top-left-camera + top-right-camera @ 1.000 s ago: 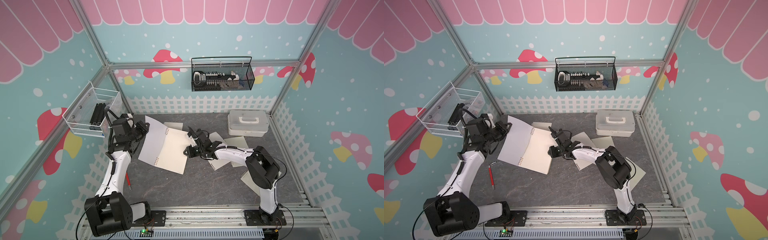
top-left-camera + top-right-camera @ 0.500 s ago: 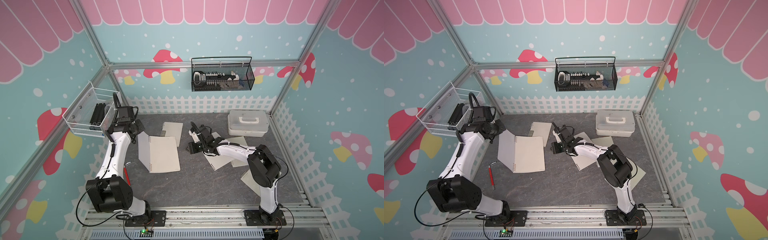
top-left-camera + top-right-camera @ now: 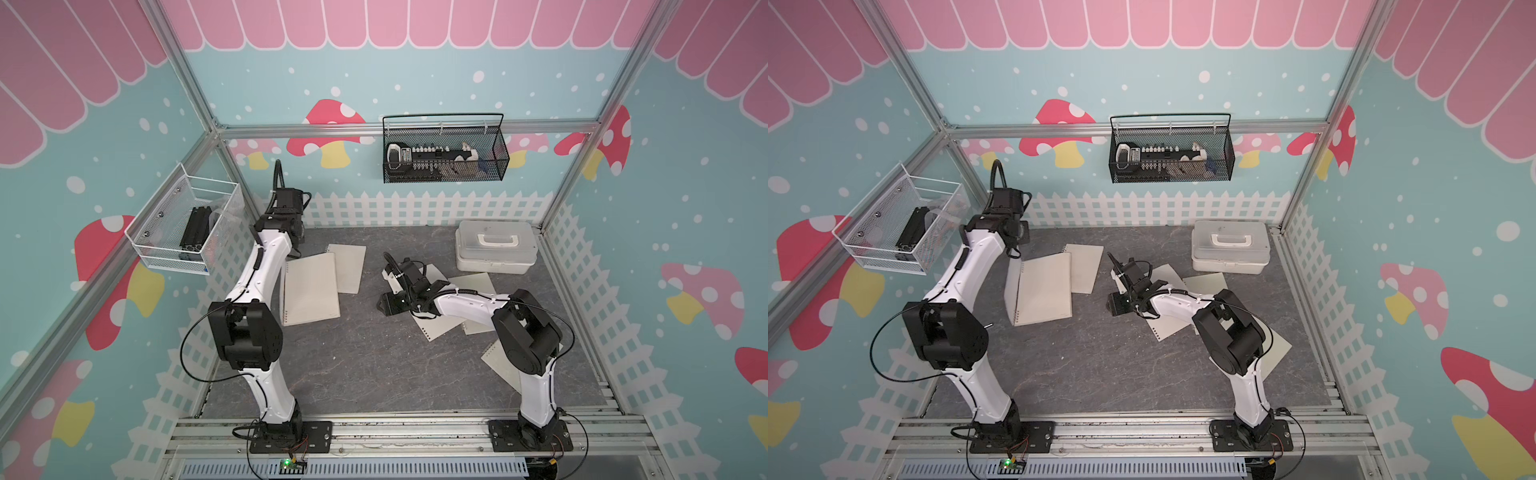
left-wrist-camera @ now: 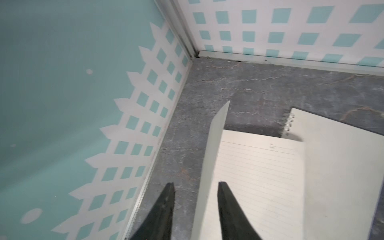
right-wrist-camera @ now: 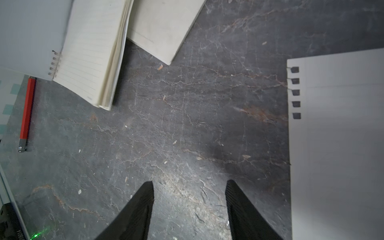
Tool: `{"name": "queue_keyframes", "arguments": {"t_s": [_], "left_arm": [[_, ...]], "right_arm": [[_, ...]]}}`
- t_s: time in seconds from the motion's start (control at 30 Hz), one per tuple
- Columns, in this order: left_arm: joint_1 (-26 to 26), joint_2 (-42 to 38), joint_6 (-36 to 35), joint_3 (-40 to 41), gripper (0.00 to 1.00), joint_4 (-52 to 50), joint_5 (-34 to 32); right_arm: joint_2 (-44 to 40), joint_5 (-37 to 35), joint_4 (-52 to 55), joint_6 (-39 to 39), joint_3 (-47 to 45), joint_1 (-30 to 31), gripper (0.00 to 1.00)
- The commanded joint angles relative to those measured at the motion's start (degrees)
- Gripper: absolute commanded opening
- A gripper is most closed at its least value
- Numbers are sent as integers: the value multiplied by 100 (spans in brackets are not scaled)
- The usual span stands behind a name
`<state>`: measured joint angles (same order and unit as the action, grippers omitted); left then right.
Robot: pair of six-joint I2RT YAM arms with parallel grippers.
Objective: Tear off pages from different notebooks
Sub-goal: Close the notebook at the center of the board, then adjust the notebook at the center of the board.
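Big cream spiral-bound notebook (image 3: pixel 311 291) lies open at the back-left of the grey marbled tabletop (image 5: pixel 187 104), w/ one sheet (image 4: pixel 216 135) tilted up along its coil side. Left tool (image 4: pixel 195 184) has its jaws apart, w/ that sheet btwn them, not pinched. Right tool (image 5: pixel 189 182) is also spread, over bare tabletop beside a loose hole-punched page (image 5: pixel 336 135).

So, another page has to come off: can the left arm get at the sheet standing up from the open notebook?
Probably yes: the left end effector is open with the sheet right between its fingers, and nothing else is in the way.
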<state>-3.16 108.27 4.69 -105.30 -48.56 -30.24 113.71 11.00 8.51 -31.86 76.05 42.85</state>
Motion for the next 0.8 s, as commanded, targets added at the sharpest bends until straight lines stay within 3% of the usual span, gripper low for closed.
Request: {"name": "queue_keyframes", "arguments": {"t_s": [0.0, 0.13, 0.3, 0.37, 0.47, 0.6, 0.7, 0.77], "left_arm": [[-228, 154, 140, -77, 46, -145, 454], [-241, 92, 688, 246, 48, 215, 1985], [-229, 227, 1371, 448, 58, 623, 2910], [-237, 564, 1629, 235, 61, 655, 2707], [-135, 1518, 1686, -831, 61, 214, 2187], [119, 2850, 1720, -2451, 59, -100, 2895], [130, 3590, 1756, -3496, 59, -624, 2497], [160, 3750, 1849, -3579, 59, -626, 2522]], "right_arm": [[4, -3, -186, -85, -132, -40, 59], [-140, -113, -201, -84, -345, -36, 59], [-338, -313, -210, -41, -577, -43, 59], [-396, -356, -213, -22, -632, -46, 59], [-446, -289, -262, -14, -769, -40, 59], [-790, -274, -526, -62, -1179, -36, 60], [-950, -279, -668, -66, -1437, -39, 61], [-1054, -306, -708, -66, -1570, -40, 62]]}}
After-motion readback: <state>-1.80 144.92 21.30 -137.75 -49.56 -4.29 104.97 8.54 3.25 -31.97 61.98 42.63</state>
